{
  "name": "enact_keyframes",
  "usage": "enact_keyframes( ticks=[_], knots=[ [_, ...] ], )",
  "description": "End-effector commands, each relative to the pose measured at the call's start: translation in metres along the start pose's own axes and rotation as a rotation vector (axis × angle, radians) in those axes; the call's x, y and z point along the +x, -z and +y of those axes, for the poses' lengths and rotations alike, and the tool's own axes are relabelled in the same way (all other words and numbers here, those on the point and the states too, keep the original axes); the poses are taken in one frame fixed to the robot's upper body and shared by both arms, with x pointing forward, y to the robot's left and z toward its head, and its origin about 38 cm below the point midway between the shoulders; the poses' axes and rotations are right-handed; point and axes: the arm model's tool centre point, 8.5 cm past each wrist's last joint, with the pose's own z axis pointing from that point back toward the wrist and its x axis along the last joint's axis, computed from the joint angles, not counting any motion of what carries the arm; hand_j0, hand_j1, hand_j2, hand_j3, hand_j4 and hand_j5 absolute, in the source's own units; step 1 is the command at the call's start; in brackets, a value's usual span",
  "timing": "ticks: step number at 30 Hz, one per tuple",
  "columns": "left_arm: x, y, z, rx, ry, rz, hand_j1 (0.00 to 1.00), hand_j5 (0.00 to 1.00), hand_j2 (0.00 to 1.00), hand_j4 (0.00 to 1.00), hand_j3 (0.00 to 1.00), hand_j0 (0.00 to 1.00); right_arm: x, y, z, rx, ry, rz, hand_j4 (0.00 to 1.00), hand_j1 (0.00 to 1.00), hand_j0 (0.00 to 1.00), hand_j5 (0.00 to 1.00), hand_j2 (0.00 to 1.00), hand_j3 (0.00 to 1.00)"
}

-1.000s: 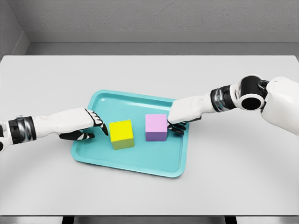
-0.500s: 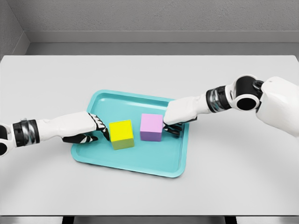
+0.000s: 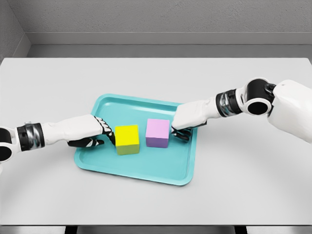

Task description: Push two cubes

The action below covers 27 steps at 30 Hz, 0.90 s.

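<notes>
On the left side of the grey table (image 3: 48,87), the left hand (image 3: 93,134) reaches in low over the rim of the teal tray (image 3: 146,170). Its fingers (image 3: 108,135) are neither spread nor wrapped round anything; they are bunched and loosely curled, with the dark tips pointing at the yellow cube (image 3: 127,139). That cube sits just beyond those tips, touching them or very nearly so; I cannot tell from here whether there is a sliver of gap. A hand presented that way, side-on and low, looks set to shove rather than lift, which fits the job.

Past the yellow cube's far side there is a narrow strip of bare tray floor, and then comes the pink cube (image 3: 158,133). The two blocks stand close but apart, both flat on the tray.

Against the pink cube's right face rests the right hand (image 3: 186,124), its arm stretching in from the right. Its fingers (image 3: 181,133) are curled under the palm, gripping nothing, and the knuckles and dark tips seem pressed to the block's side. So each cube has a hand on its outer face, and the open space lies between them. My reading is that the cubes are being driven toward each other, and that the gap has yet to close.
</notes>
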Motion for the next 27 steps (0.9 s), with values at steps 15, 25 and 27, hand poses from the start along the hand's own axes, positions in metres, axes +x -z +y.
enact_keyframes(
  ticks=[15,25,27],
  knots=[
    [-0.001,0.008,-0.001,0.009,-0.011,-0.003,0.54,0.54,0.54,0.54,0.54,0.54,-0.029,-0.024,-0.024,-0.014,-0.011,0.092,0.13,0.13,0.13,0.13,0.13,0.13],
    [0.004,0.015,0.0,0.019,-0.012,-0.019,0.54,0.54,0.54,0.54,0.54,0.54,-0.032,-0.014,-0.043,-0.027,-0.025,0.09,0.13,0.13,0.13,0.13,0.13,0.13],
    [0.004,0.017,0.0,0.022,-0.013,-0.023,0.54,0.54,0.54,0.54,0.54,0.54,-0.03,-0.01,-0.045,-0.029,-0.027,0.083,0.13,0.13,0.13,0.13,0.13,0.13]
  ],
)
